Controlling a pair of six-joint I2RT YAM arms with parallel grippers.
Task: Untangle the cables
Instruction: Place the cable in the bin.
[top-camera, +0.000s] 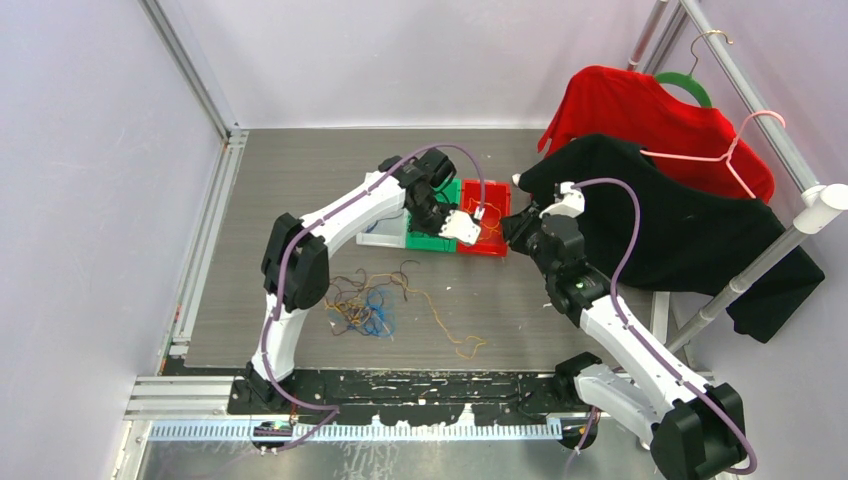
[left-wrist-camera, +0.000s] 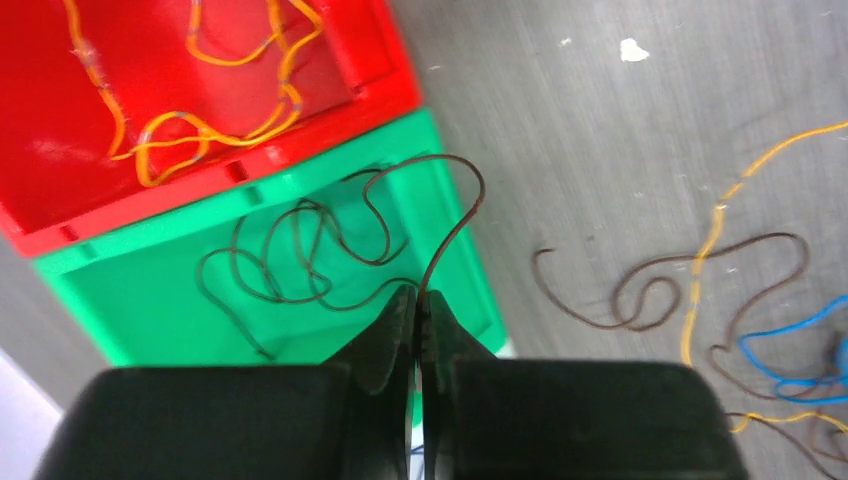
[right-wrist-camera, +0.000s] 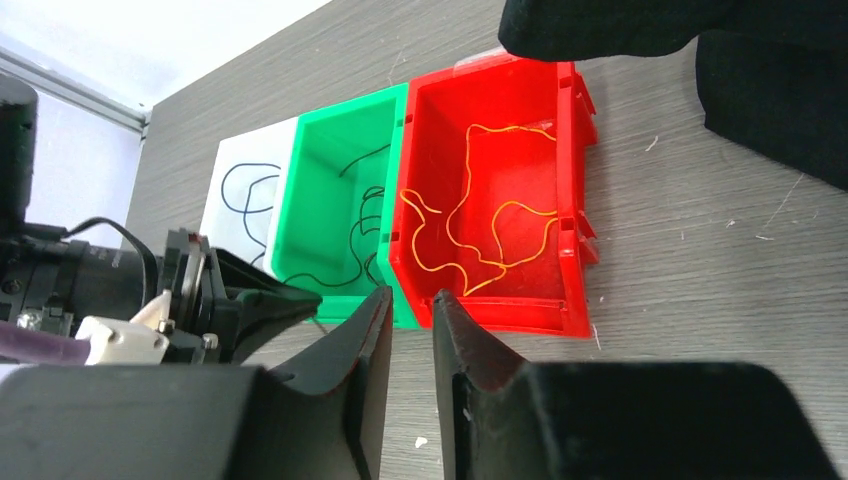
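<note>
Left gripper (left-wrist-camera: 418, 298) pinching brown cable (left-wrist-camera: 437, 157) over green bin (left-wrist-camera: 130, 300) (end hidden), right gripper (right-wrist-camera: 412, 300) ajar

thin cables (top-camera: 368, 308) lie tangled on the table (top-camera: 300, 190); others coil in red bin (right-wrist-camera: 500, 315) and green bin (right-wrist-camera: 287, 220).

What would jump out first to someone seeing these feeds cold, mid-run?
The red bin and green bin, side by side at mid-table, stand out, with orange cables lying in the red one. The left gripper is shut on a dark brown cable that loops into the green bin. A tangle of cables lies near the left arm, and a red shirt and black shirt hang at the right.
</note>
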